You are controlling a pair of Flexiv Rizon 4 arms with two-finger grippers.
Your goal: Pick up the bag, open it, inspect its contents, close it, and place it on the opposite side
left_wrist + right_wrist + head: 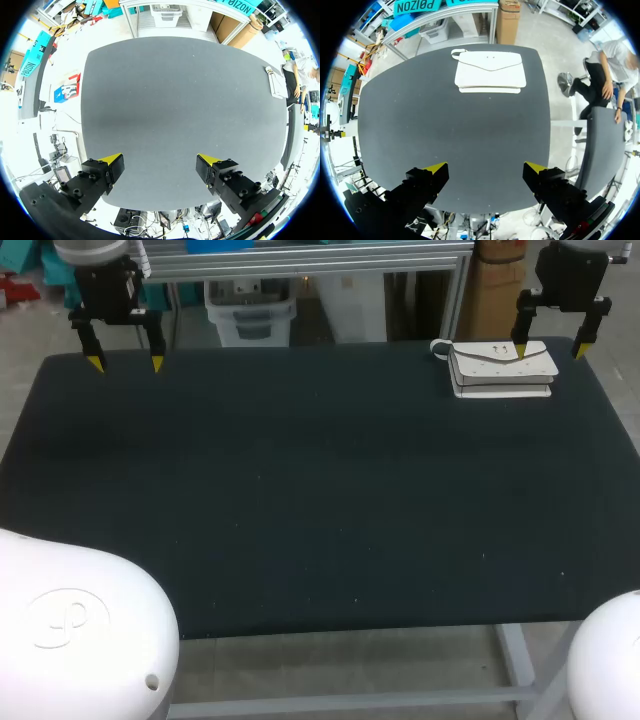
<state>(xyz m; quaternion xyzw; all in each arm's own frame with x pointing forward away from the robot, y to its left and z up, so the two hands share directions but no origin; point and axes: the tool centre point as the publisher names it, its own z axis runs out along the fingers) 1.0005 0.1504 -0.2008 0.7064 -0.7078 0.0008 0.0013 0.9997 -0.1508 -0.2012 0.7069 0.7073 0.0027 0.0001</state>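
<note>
A small white flap bag lies flat on the dark table at its far right corner, flap shut, a short strap loop at its left end. My right gripper hangs open over bare table, holding nothing; in the right wrist view the bag lies well ahead of the right gripper. My left gripper hovers open over the left part of the table, with nothing between its fingers. In the left wrist view the bag shows as a thin white strip at the table's far side, far from the left gripper.
The dark tabletop is bare apart from the bag. My arms' white bases stand at the near corners.
</note>
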